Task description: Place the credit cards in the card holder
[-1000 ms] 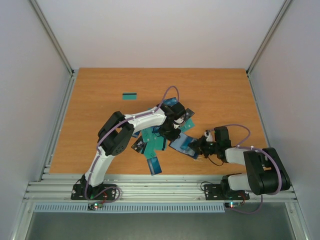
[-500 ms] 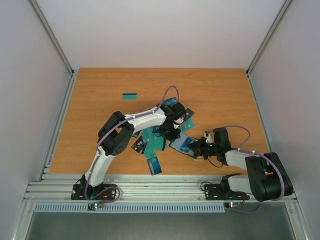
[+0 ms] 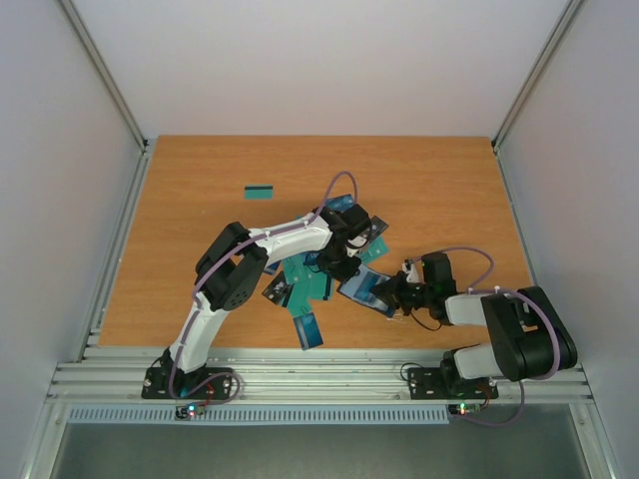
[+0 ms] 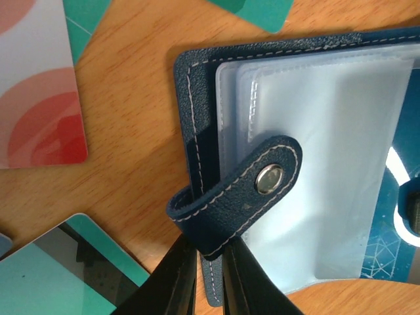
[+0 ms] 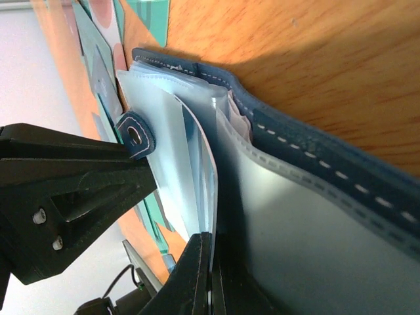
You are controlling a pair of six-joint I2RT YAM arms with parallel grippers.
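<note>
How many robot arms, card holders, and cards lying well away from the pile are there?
Robot arms (left arm, right arm): 2
card holder: 1
lone teal card, away from the pile: 1
Total: 4

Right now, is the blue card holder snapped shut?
No, the card holder lies open with its clear sleeves showing, and the clasp tab curls over them with its snap undone.

The left arm (image 3: 192, 334) and right arm (image 3: 521, 341) share white links and bulky black joints. A lilac cable (image 3: 337, 183) loops along each. Each black base (image 3: 190, 382) shows red and green lights.
</note>
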